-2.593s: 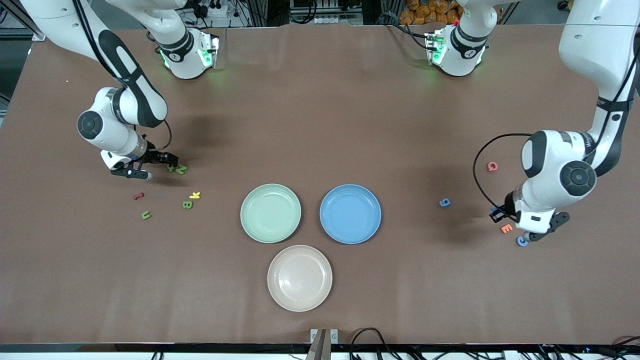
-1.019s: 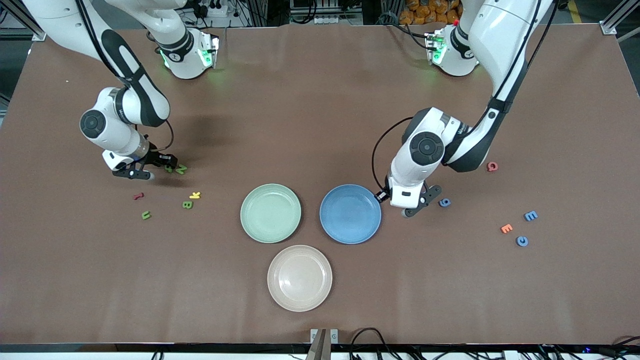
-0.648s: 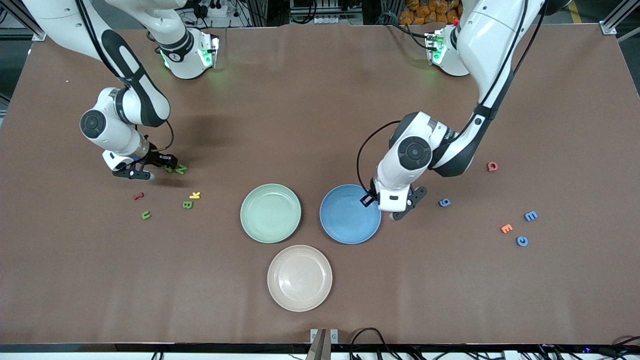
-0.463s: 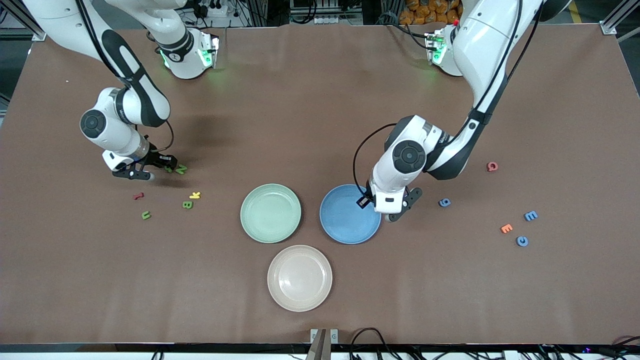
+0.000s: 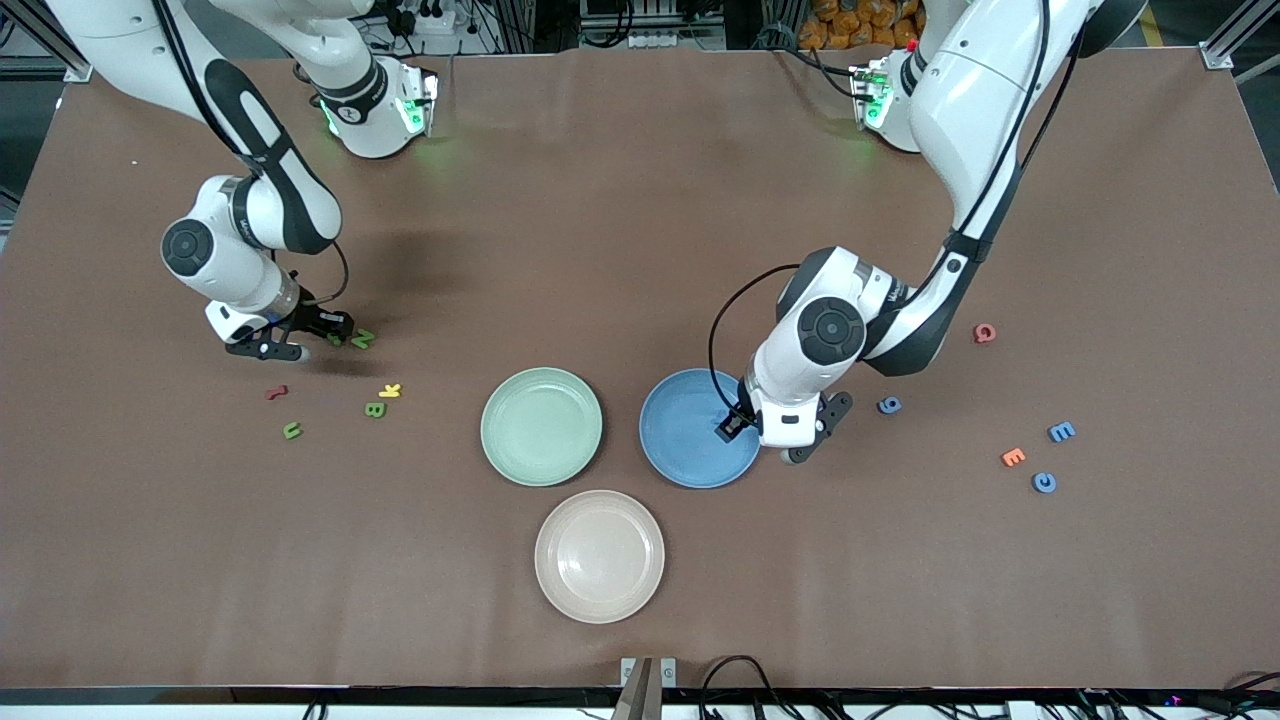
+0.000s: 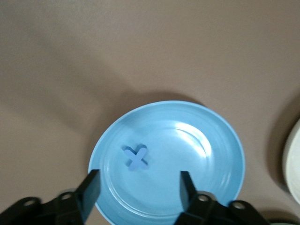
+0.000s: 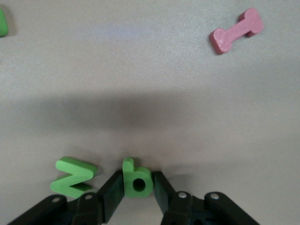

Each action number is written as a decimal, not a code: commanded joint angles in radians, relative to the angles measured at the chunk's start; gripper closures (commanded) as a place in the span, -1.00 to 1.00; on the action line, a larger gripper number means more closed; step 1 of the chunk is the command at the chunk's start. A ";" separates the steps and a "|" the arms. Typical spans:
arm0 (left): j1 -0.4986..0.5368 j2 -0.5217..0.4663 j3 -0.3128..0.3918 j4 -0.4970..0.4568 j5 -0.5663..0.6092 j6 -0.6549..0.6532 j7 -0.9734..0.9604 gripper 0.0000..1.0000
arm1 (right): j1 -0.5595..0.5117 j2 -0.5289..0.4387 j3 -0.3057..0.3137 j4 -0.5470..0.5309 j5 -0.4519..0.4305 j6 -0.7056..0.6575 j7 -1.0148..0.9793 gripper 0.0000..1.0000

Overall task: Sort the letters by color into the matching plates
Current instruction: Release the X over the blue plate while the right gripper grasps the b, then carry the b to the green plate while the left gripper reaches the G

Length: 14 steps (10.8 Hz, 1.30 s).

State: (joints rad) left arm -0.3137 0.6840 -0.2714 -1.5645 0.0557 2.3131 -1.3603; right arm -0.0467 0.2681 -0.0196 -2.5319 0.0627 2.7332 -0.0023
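A brown worktop [image 5: 620,250] fills the scene, cables along its edges. One blue X [image 6: 135,157] lies in the blue plate [image 6: 225,140]; the left tool [image 6: 139,190] hangs spread over it. The right tool [image 7: 139,193] is closing around a green letter [image 7: 137,178] on the worktop. The green plate [image 5: 541,426] is empty; most letters remain scattered at both ends.

The light is bright and even, coming from above. On the brown worktop [image 5: 600,250] each arm makes a soft, wide shadow. The blue plate [image 6: 225,140] has a pale shine inside it. The front view is sharp. In the wrist views the near gripper parts look slightly soft and dark.
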 commanded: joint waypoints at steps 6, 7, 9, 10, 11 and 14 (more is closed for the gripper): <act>0.111 -0.014 0.020 0.023 0.061 -0.134 0.236 -1.00 | 0.007 0.017 0.003 0.024 0.017 0.017 -0.007 0.53; 0.135 -0.018 0.020 0.023 0.061 -0.161 0.321 -1.00 | 0.007 0.016 0.003 0.027 0.017 0.013 -0.007 0.53; 0.171 -0.038 0.021 0.008 0.062 -0.210 0.447 -1.00 | 0.007 0.000 0.003 0.031 0.017 0.005 -0.004 0.57; 0.197 -0.047 0.021 -0.008 0.079 -0.211 0.495 -1.00 | 0.017 -0.021 0.003 0.039 0.017 -0.027 -0.001 0.59; 0.217 -0.056 0.021 -0.026 0.113 -0.211 0.535 -1.00 | 0.030 -0.047 0.003 0.073 0.017 -0.106 0.008 0.59; 0.316 -0.078 0.020 -0.060 0.156 -0.211 0.725 -1.00 | 0.080 -0.073 0.003 0.191 0.019 -0.259 0.101 0.59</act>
State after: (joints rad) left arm -0.0697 0.6573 -0.2434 -1.5668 0.1817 2.1103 -0.7622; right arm -0.0107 0.2313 -0.0187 -2.4103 0.0653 2.5643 0.0207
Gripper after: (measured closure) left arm 0.000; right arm 0.727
